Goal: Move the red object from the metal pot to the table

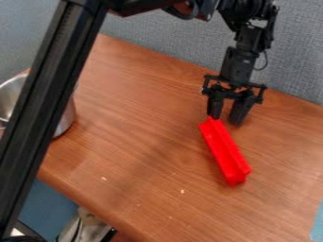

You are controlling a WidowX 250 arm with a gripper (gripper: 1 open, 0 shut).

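The red object (225,151), a long bright red bar, lies flat on the brown wooden table (127,132), right of centre and running diagonally toward the front right. My gripper (233,117) hangs just above the bar's far end with its black fingers partly open, holding nothing. The metal pot (25,104) stands at the left edge, mostly hidden behind a dark diagonal strut; only part of its shiny wall shows.
A black diagonal strut (57,104) crosses the left of the view in the foreground. A blue-grey wall (151,28) runs behind the table. The table's rounded front edge (113,213) drops off toward the floor.
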